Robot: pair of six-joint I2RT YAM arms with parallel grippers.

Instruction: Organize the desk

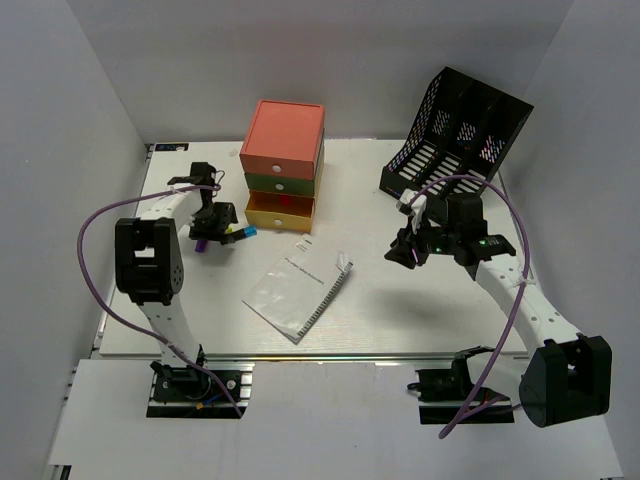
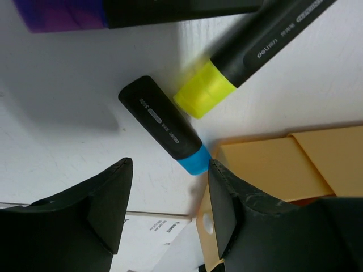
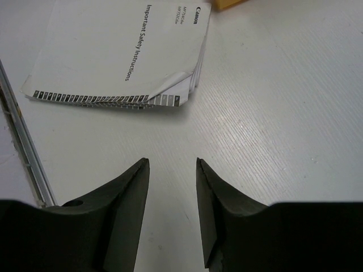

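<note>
Right gripper [image 3: 171, 165] hovers near a Canon "Important Safety Instructions" booklet [image 3: 113, 51].

Purple marker [image 2: 62, 14] cut by top edge, booklet [image 3: 113, 51] cropped too, desk [image 2: 51, 136] mostly outside frame

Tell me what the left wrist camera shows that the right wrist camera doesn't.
Only the left wrist: three markers lying on the desk, namely a blue-capped marker, a yellow-capped marker and a purple marker. Only the right wrist: the printed cover of the booklet with its curled corner, and the metal rail. Both: the white desk, a bit of the yellow drawer, some of the booklet, and an open, empty tool: the left tool and the right tool.
</note>
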